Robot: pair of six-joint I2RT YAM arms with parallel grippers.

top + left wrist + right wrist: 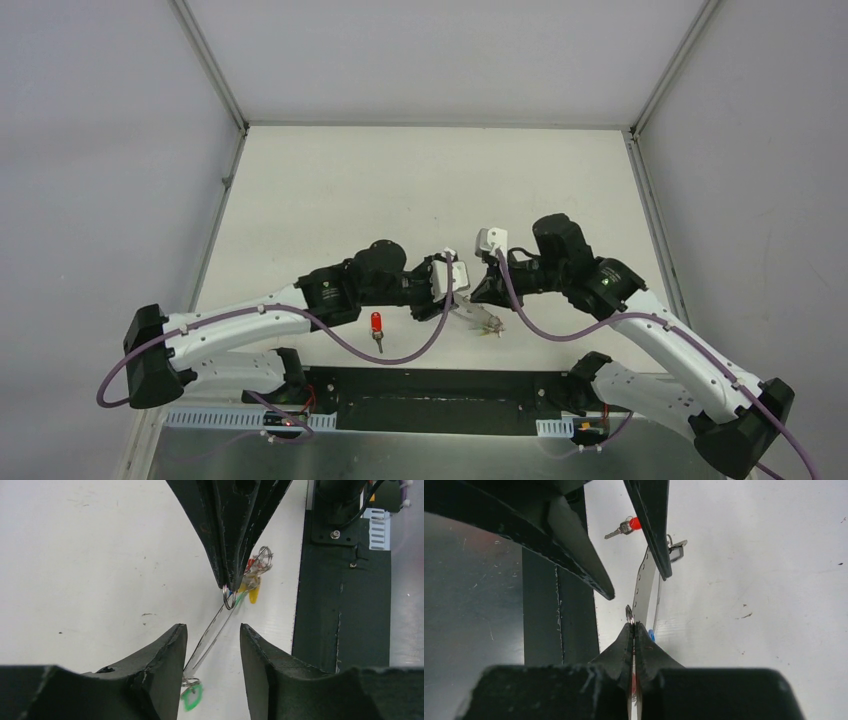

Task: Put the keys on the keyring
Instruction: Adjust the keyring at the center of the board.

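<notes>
Keyring [207,639] long axis runs 1 to 7 o'clock in left wrist view. Right gripper [633,624] jaws are clamped on its 1 o'clock end. Left gripper [212,628] jaws stand apart, astride it.

Table [420,180]: seen as white, flecked with small dark specks.
Red key [377,322]: head coloured bright red, blade silver.
Green key [186,701]: head edged in bright green.
Keyring [229,599]: seen as silver-grey.
Tag [254,592]: coloured yellow.
Left gripper [212,630], right gripper [634,626]: finished in black.
Left arm [230,325], right arm [670,350]: links painted white, joints black.
Cables [400,350]: sheathed in purple.
</notes>
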